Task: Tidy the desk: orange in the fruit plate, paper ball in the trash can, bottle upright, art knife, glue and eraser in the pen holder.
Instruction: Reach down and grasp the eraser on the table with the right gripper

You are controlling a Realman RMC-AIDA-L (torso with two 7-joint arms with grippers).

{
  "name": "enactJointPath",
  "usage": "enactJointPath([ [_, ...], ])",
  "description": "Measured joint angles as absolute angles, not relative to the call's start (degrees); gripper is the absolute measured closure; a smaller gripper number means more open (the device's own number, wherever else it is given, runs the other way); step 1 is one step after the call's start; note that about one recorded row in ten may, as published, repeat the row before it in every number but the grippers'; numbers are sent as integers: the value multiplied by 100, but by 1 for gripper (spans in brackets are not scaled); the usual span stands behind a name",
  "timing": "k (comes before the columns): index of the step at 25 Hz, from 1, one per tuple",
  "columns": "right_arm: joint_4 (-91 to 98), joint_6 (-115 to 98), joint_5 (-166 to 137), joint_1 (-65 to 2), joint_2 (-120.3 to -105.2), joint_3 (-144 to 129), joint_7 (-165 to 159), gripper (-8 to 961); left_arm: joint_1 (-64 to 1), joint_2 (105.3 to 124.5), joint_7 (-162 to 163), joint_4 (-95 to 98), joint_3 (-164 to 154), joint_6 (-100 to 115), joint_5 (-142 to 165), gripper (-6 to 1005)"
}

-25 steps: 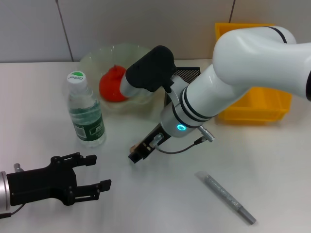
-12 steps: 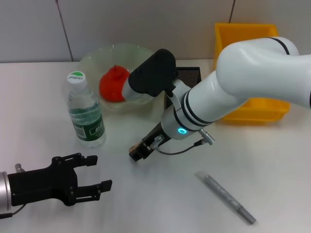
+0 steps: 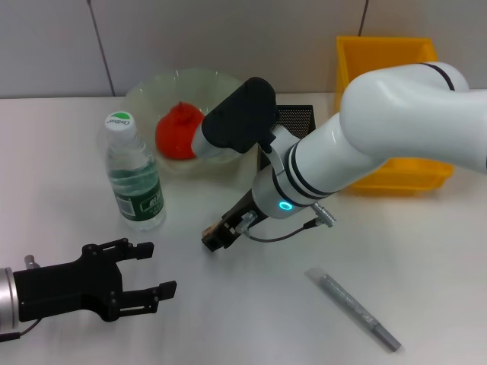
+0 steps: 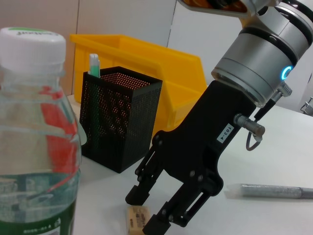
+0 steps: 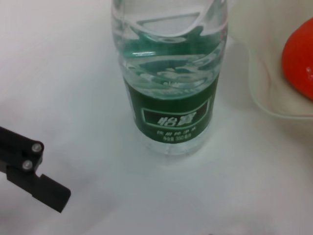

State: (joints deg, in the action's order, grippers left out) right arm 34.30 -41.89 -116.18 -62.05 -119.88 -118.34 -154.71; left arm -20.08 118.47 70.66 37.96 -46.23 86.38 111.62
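Near the desk's middle, my right gripper (image 3: 215, 241) hangs low over the eraser (image 4: 135, 220), fingers parted a narrow way and tips straddling the tan block — already gripping it. The block lies flat on the table (image 3: 251, 319), just in front of the pen holder (image 4: 120, 118). I judge the pick is the step in hand: lift clear before swinging to the holder (a green-capped stick already stands inside). The bottle (image 3: 134, 174) stands upright nearby, the orange (image 3: 176, 132) sits in the fruit plate (image 3: 152, 90). My left gripper (image 3: 125, 279), spread wide and empty, waits at the near edge — well apart.
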Motion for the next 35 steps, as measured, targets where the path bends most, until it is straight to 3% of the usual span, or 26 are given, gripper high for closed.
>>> enactJointPath([
  [27, 3465, -4001, -11473, -6137, -11988, -12065, -15426, 439, -2001, 11846, 6999, 3744, -4623, 8640, 11162, 184],
  [35, 3602, -4006, -11486, -6090, -11986, -12038, -15424, 540, -2006, 11839, 6987, 3709, -4623, 8639, 11170, 184],
])
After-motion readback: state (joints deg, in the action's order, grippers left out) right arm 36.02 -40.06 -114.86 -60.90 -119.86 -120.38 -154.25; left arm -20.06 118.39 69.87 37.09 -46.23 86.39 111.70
